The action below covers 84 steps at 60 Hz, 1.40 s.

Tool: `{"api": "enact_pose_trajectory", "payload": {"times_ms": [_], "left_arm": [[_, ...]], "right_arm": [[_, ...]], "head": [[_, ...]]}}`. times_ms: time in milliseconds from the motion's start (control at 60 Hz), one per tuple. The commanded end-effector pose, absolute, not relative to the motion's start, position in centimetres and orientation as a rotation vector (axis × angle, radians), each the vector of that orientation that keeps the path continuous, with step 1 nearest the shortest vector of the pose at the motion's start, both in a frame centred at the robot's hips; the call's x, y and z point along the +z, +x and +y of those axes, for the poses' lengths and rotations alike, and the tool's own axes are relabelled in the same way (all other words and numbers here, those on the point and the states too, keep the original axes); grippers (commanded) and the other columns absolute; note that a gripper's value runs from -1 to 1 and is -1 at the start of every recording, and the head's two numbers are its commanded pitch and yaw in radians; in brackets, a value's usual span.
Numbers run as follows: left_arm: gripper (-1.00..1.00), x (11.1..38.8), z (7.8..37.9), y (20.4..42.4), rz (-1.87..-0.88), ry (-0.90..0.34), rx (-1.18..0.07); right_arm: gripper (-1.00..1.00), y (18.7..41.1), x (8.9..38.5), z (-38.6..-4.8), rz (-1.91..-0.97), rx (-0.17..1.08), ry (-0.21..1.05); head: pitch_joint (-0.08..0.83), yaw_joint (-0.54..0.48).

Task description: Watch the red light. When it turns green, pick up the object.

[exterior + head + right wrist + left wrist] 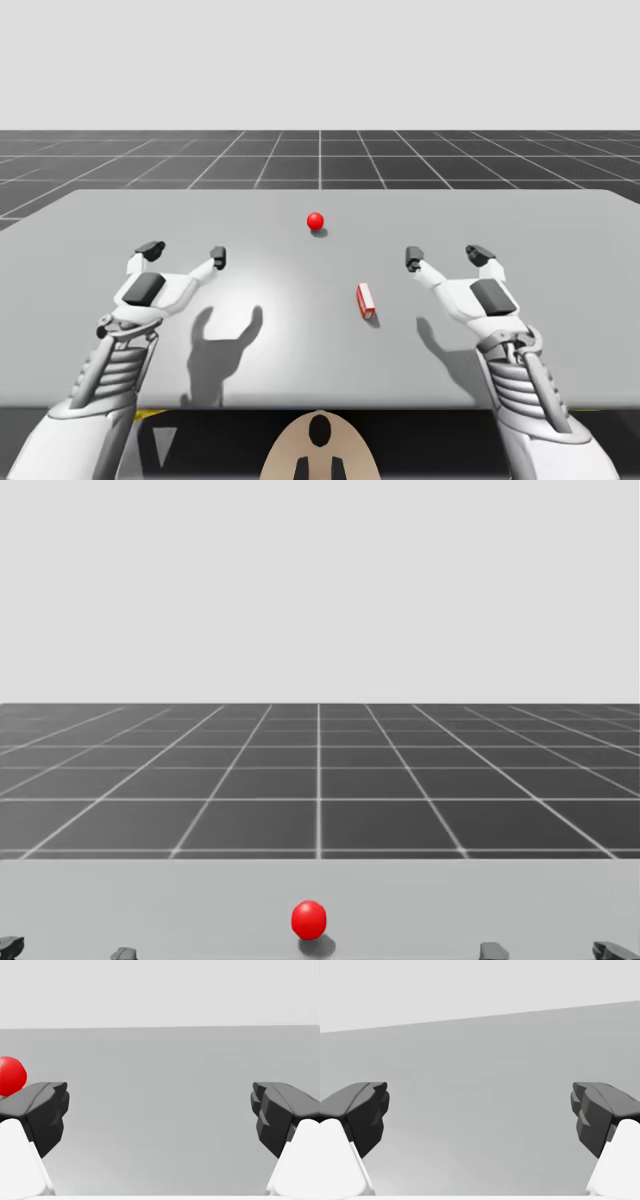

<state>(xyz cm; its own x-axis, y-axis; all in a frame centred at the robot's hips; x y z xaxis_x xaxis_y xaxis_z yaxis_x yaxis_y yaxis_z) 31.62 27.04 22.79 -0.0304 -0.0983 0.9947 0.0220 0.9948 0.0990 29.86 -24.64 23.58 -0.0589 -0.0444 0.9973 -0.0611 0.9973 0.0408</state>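
Note:
The light is a red ball resting on the grey table at mid-depth, and it also appears in the head view and beyond one finger of my right gripper. A small red box lies nearer me, right of centre. My left gripper hovers open over the table's left half, nothing between its fingers. My right gripper is open too, a little to the right of the box and apart from it, with bare table between its fingers.
Beyond the table's far edge lies a dark gridded floor. Shadows of both arms fall on the table near its front edge.

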Motion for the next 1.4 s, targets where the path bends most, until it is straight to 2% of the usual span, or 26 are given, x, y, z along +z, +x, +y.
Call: {"api": "enact_pose_trajectory", "payload": {"times_ms": [17, 150, 467, 667, 833, 1400], "left_arm": [[-1.0, 22.81, 27.6, 31.47, -1.566, 0.048, -0.072], [-1.0, 22.8, 27.57, 31.45, -1.572, 0.054, -0.072], [-1.0, 22.73, 27.53, 31.47, -1.572, 0.061, -0.082], [-1.0, 22.72, 27.53, 31.48, -1.576, 0.063, -0.086], [-1.0, 22.72, 27.51, 31.48, -1.578, 0.066, -0.089], [-1.0, 22.75, 27.42, 31.36, -1.581, 0.066, -0.094]], "right_arm": [[-1.0, 29.29, 23.43, -24.81, -1.593, -0.032, 0.111], [-1.0, 29.21, 23.79, -24.67, -1.594, -0.03, 0.116], [-1.0, 29.47, 23.64, -24.75, -1.567, -0.038, 0.119], [-1.0, 29.47, 23.61, -24.74, -1.569, -0.034, 0.11], [-1.0, 29.54, 23.61, -24.77, -1.572, -0.04, 0.09], [-1.0, 29.51, 23.64, -24.86, -1.58, -0.04, 0.102]], "head": [[0.015, 0.0], [0.058, 0.0], [0.329, -0.01], [0.444, -0.02], [0.474, -0.01], [0.445, 0.0]]}}
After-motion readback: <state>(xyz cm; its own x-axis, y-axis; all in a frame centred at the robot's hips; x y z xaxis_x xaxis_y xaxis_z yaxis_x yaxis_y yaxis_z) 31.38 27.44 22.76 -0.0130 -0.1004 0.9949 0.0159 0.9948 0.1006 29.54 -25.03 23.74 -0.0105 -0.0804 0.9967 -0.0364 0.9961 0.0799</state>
